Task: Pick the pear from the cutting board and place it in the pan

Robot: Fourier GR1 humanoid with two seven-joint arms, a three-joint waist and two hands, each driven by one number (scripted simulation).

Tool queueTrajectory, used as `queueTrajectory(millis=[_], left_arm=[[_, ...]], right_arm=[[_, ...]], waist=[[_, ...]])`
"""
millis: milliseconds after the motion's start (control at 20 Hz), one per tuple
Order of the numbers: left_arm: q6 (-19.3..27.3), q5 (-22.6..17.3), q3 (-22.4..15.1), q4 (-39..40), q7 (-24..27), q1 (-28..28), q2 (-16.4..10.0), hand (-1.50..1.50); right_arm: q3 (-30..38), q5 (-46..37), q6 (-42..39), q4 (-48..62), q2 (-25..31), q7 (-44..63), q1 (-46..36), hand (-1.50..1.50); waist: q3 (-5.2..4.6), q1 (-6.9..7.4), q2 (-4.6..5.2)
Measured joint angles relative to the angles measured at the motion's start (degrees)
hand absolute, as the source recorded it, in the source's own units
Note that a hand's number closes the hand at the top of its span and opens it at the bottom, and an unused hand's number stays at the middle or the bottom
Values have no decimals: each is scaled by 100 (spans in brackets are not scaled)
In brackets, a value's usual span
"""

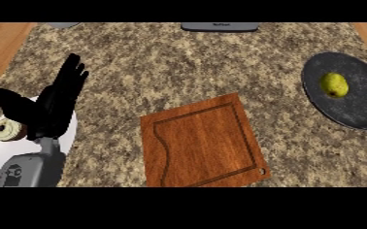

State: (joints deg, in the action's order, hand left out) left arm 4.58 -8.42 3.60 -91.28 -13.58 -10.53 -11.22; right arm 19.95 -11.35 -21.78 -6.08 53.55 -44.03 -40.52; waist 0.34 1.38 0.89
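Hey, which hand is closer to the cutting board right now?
Left, of what shows: the left hand is open, fingers up, left of the cutting board, not touching. The right hand is out of view.

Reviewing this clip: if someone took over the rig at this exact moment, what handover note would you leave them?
Left hand: open, fingers up, resting at the view's left side, holding nothing.
Right hand: not in view, so its state is unknown.
Pear: lying inside the pan at the counter's right side.
Cutting board: middle of the counter, no pear on it.
Done: the pear is off the board and in the pan.
Left: nothing of the job appears to remain; just check where the right hand is before moving.
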Motion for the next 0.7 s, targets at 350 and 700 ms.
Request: queueTrajectory(millis=[350,700], left_arm=[[21,14,-8,-101,-55,63,11,0],[-44,-29,62,-90,50,165,-13,0]], right_arm=[[260,323,-783,-68,489,90,599,-150],[351,488,-881,-368,663,42,1106,-150]], waist=[[18,-65,-11],[20,-75,-18]])
